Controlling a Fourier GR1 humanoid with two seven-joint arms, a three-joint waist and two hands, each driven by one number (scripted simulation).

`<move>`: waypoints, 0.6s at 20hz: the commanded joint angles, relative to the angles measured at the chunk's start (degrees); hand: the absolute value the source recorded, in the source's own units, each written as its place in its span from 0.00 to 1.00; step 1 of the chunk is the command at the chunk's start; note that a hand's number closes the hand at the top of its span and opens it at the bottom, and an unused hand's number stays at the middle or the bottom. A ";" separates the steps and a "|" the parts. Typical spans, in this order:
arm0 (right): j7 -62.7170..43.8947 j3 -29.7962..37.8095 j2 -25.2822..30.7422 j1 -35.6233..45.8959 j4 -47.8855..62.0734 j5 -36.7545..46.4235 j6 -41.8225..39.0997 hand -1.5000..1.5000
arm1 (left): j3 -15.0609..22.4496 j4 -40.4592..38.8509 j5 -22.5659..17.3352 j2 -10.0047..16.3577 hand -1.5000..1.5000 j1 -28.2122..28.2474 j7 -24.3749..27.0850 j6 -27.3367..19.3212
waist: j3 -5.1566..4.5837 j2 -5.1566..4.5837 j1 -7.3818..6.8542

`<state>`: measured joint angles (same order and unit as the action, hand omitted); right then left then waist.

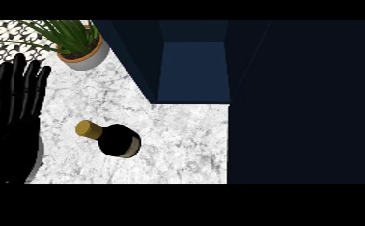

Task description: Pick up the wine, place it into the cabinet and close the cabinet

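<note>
The wine bottle (pixel 114 139), dark with a gold cap, stands on the marble counter (pixel 178 138) at the lower left of the head view. The dark blue cabinet (pixel 192 70) is open behind it, its inside showing between the two sides. My left hand (pixel 20 99) is at the left edge, fingers straight and up, a short way left of the bottle and not touching it. My right hand does not show in this view.
A potted green plant (pixel 80 46) in a grey and tan pot stands at the back left. The open cabinet door (pixel 296 104) fills the right side as a dark panel over the counter.
</note>
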<state>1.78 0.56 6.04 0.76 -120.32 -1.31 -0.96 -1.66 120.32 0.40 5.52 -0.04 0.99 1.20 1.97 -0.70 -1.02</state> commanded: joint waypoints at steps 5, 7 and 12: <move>-0.44 -2.45 -0.54 -8.61 -4.78 -0.13 -1.75 0.00 | 7.71 3.81 -5.00 1.60 0.00 2.57 4.32 10.24 | -1.99 0.94 1.80; -4.06 -8.33 0.03 -7.33 -3.23 -4.55 -7.17 0.00 | 14.31 -0.14 -13.63 -3.57 0.00 5.44 -0.04 12.30 | -2.12 0.54 2.12; -13.44 -10.73 1.36 -11.42 -16.07 -7.70 -7.38 0.00 | 18.39 9.67 -16.30 -3.55 0.00 10.42 -8.88 10.10 | -1.99 1.05 1.37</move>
<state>-4.52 -7.45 6.43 -8.73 -128.71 -6.16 -7.13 12.27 126.17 -13.17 3.51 8.43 -2.41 12.20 0.08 0.24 0.22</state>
